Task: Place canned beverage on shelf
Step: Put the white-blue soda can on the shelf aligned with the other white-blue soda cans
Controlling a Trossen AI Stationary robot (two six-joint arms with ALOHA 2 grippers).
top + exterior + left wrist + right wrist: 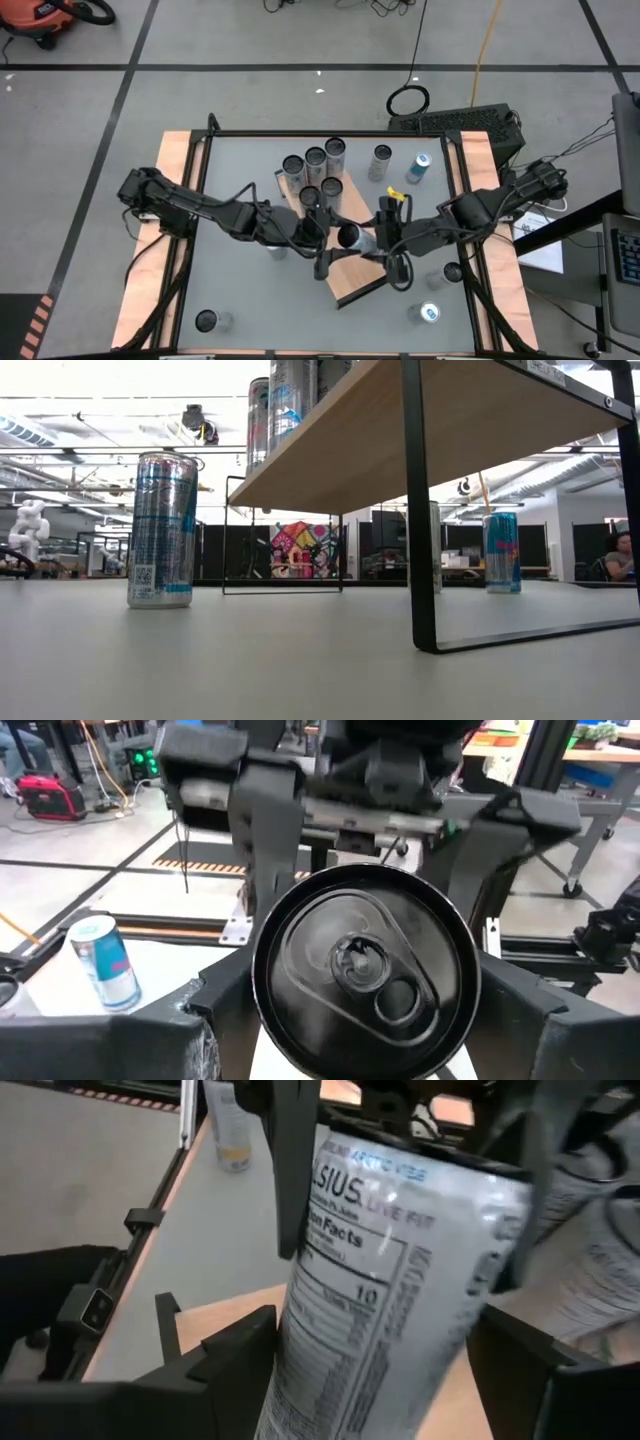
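Meeting over the shelf [345, 280], both grippers are closing in on one can [350, 237] — it is hanging above the board's open middle, just short of the cluster of cans [315, 170] already standing at the board's far end. The can's long axis is tilting, its top facing the left gripper [322, 238] and its side facing the right gripper [385, 238], so it lies directly between the two, neither arm clearly nearer. In the left wrist view the dark fingers [215, 1005] are flanking the can's lid [365, 965] closely and seem to be pinching it. The right fingers [240, 1350] are standing spread on either side of the can body [390, 1290] — whether they are touching it, I cannot tell.
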